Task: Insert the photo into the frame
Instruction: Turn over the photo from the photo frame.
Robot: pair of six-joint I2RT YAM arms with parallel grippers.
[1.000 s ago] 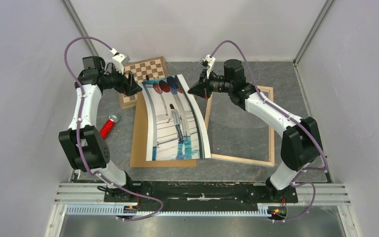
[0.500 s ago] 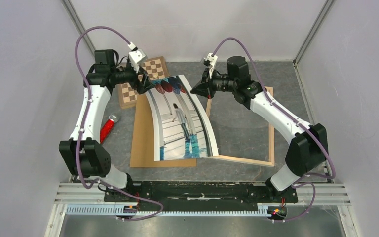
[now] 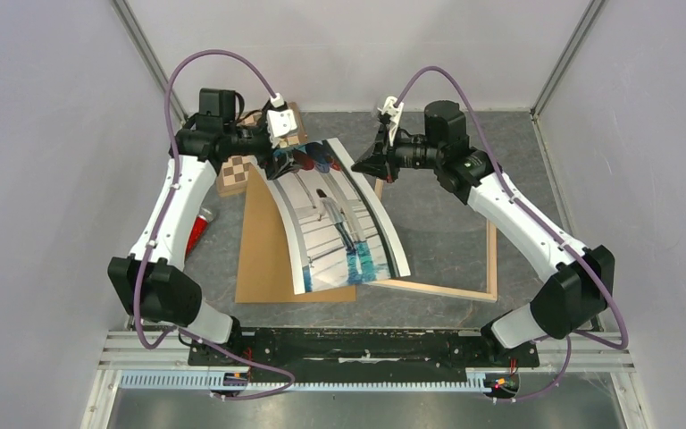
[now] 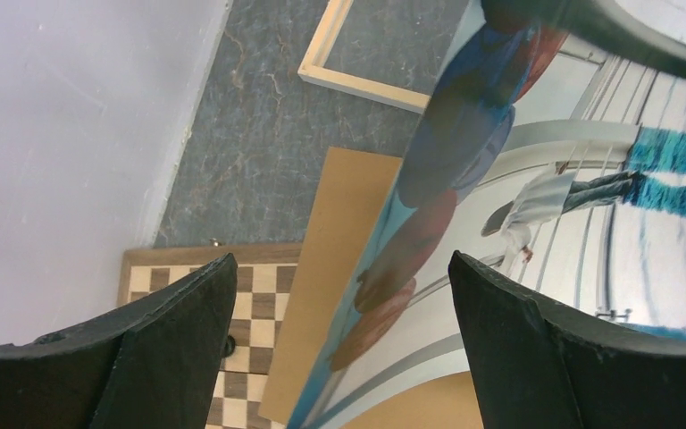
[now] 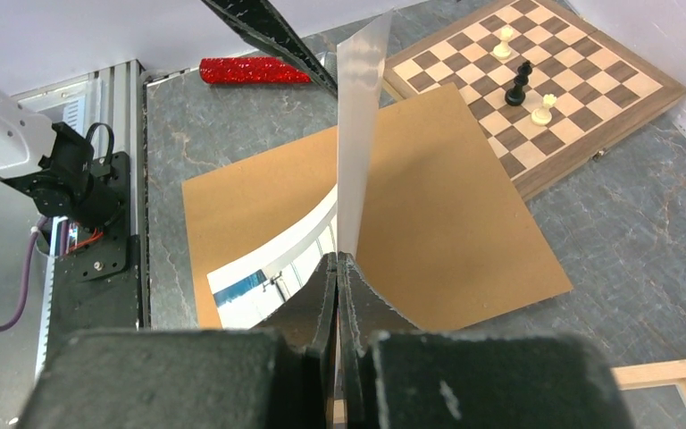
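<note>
Top external view: the task is at an early-to-middle stage, as judged from the layout. The photo [image 3: 335, 219] is not in the frame [image 3: 438, 290]. The print is lifted and bowed at its far end. Its near edge rests on the brown backing board [image 3: 263, 259], with its near right corner at the frame's left bar. The frame lies flat on the right, and the table shows through its opening. The right gripper [image 3: 377, 167] pinches the print's far right corner. The left gripper [image 3: 284, 164] is at the far left corner. What is left: carry the print right and lay it inside the bars. Count: one photo, one frame, one backing board, one chessboard [image 3: 232, 168], one red cylinder [image 3: 198, 229].

Left wrist view: the jaws stand wide apart and hold nothing. The print's lantern edge runs across the gap beyond them. Whether it lies between the fingers cannot be told.

Right wrist view: the jaws are closed tight on the print's edge, and its white back rises above them. Three chess pieces stand on the chessboard: two white [image 5: 505, 40] and one black [image 5: 520, 85].
</note>
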